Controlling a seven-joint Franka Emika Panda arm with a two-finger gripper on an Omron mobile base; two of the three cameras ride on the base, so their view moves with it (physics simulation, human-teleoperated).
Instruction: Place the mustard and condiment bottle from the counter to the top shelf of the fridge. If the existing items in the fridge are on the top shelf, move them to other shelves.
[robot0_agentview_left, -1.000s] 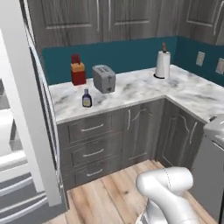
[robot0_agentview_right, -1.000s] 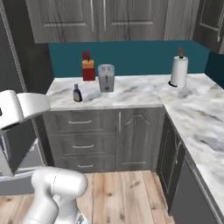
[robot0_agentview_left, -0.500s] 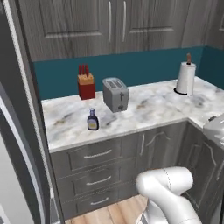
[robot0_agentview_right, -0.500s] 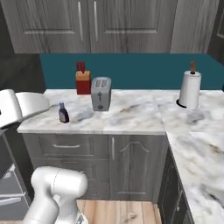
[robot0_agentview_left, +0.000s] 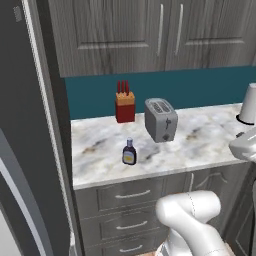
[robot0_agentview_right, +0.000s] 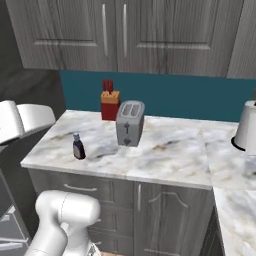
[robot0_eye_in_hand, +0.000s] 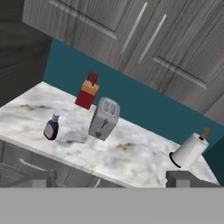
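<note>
A small dark condiment bottle (robot0_agentview_left: 129, 152) with a pale cap stands upright near the front edge of the marble counter (robot0_agentview_left: 200, 145), left of the toaster. It is also visible in the right base view (robot0_agentview_right: 78, 146) and the hand view (robot0_eye_in_hand: 51, 127). My gripper (robot0_eye_in_hand: 113, 180) hangs above and in front of the counter, well short of the bottle. It is open, with its dark fingertips (robot0_eye_in_hand: 43, 177) set wide apart and nothing between them. The grey fridge side (robot0_agentview_left: 30, 125) rises at the left, close to the counter's end.
A silver toaster (robot0_agentview_left: 161, 120) sits mid-counter, with a red knife block (robot0_agentview_left: 125, 102) behind it against the teal backsplash. A paper towel roll (robot0_agentview_right: 247, 129) stands at the right. Grey wall cabinets (robot0_agentview_right: 115, 30) hang overhead. Drawers (robot0_agentview_left: 125, 195) lie below the counter.
The whole scene has shifted: the base has moved closer to the counter and turned, so bottle, toaster and knife block look larger. The open fridge interior has slid out of the left side.
</note>
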